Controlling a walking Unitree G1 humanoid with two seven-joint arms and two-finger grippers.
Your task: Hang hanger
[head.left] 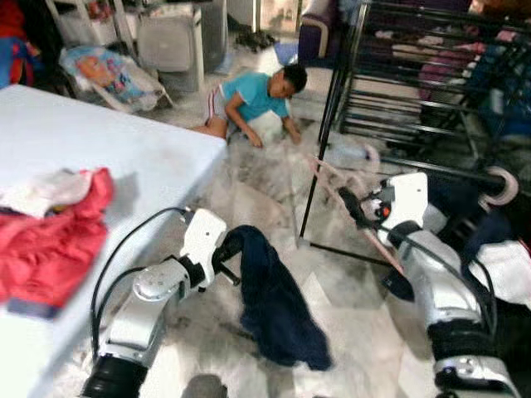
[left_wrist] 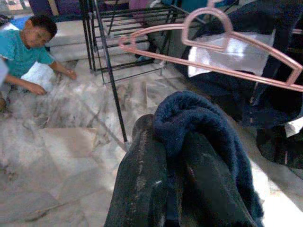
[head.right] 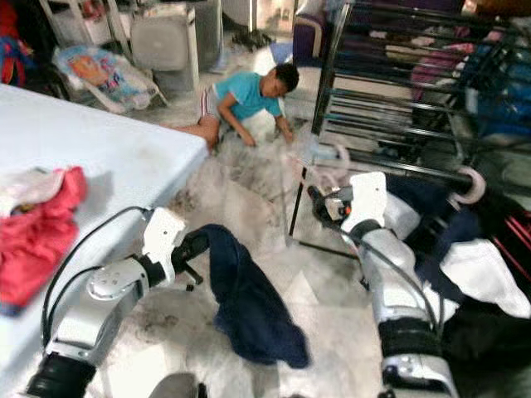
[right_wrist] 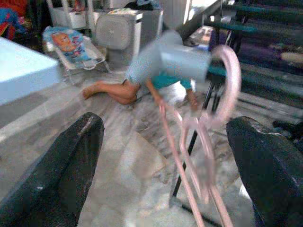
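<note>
My left gripper [head.left: 226, 249] is shut on a navy blue garment [head.left: 278, 307] that hangs from it down toward the marble floor. In the left wrist view the cloth [left_wrist: 199, 123] is draped over the black fingers [left_wrist: 137, 179]. A pink hanger [head.left: 332, 178] slants in front of the black drying rack [head.left: 398, 91]; its hook [right_wrist: 227, 71] curves up by a rail. My right gripper [head.left: 348, 203] is at the hanger, open, and the blurred hanger [right_wrist: 189, 137] runs through the wide gap between its fingers [right_wrist: 61, 175]. The left wrist view has the hanger [left_wrist: 213, 68] above the navy cloth.
A white table [head.left: 83, 141] on my left carries a red cloth [head.left: 50, 240] and a pale one. A person [head.left: 253, 99] in a teal shirt sits on the floor ahead by the rack. Dark and white clothes [head.left: 506, 269] are piled at the right. Grey bins stand behind.
</note>
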